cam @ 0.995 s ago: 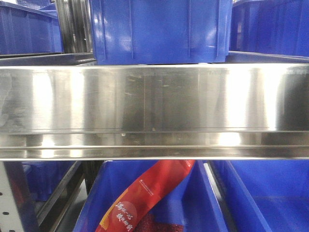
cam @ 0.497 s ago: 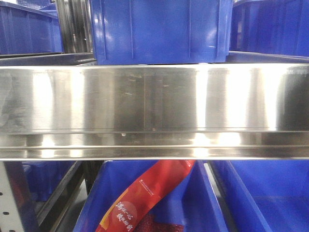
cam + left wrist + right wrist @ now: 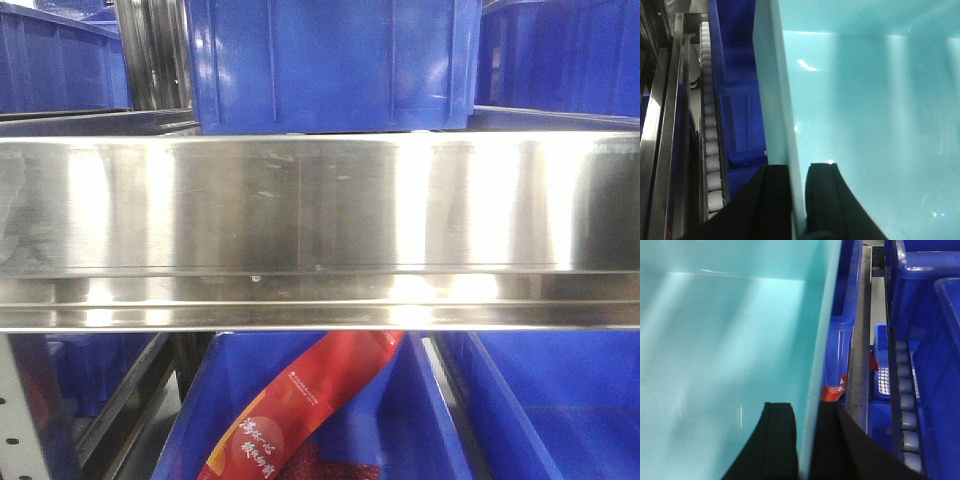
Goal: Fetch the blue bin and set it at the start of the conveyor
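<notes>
While fast on walls of the blue bin (image 3: 865, 125), left tool (image 3: 798, 169), right tool (image 3: 805, 407) (crates (image 3: 737, 107), rollers (image 3: 710, 131) alongside)

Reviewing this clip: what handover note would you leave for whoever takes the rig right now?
Left tool: shut on the blue bin, fingers astride its wall.
Right tool: shut on the bin's other side likewise.
The bin is held from both sides, next to dark blue crates.
Conveyor start: not in view.
Done: bin gripped.
Left: carry it to the belt, set it down, release.
</notes>
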You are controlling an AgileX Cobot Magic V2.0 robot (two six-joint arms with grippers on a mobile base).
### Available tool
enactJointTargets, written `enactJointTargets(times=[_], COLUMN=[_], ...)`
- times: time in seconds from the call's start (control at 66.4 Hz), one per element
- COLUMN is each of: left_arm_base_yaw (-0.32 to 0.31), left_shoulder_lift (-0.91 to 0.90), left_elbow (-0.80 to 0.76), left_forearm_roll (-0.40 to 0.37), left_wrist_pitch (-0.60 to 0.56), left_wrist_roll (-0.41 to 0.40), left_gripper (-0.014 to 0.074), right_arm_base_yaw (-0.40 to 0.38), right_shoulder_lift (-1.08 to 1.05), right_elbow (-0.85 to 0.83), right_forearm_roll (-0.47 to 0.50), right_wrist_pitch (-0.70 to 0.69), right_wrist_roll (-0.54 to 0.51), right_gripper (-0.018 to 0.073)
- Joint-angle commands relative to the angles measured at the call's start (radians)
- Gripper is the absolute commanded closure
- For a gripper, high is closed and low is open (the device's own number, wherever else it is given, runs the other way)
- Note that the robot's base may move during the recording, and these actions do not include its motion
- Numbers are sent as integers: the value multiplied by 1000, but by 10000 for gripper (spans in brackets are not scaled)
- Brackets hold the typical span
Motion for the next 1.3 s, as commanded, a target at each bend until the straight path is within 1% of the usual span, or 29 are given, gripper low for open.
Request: enactJointTargets(times=[0.0, 1.281], left_arm_base_yaw=[-6, -6], left_shoulder_lift=[-14, -14], left_elbow=[-9, -9], left_forearm_roll=[-11, -11], left_wrist_pitch=[-61, -65], left_wrist_roll=[12, 12], left_gripper=[708, 708], right_arm_base_yaw=[0, 0], right_shoulder_lift=[-5, -4], right_elbow=[-5, -5], right_forearm_roll=[-13, -13], right_wrist_pitch=[-31, -46], right_wrist_roll=[-16, -16], right_gripper=[712, 712])
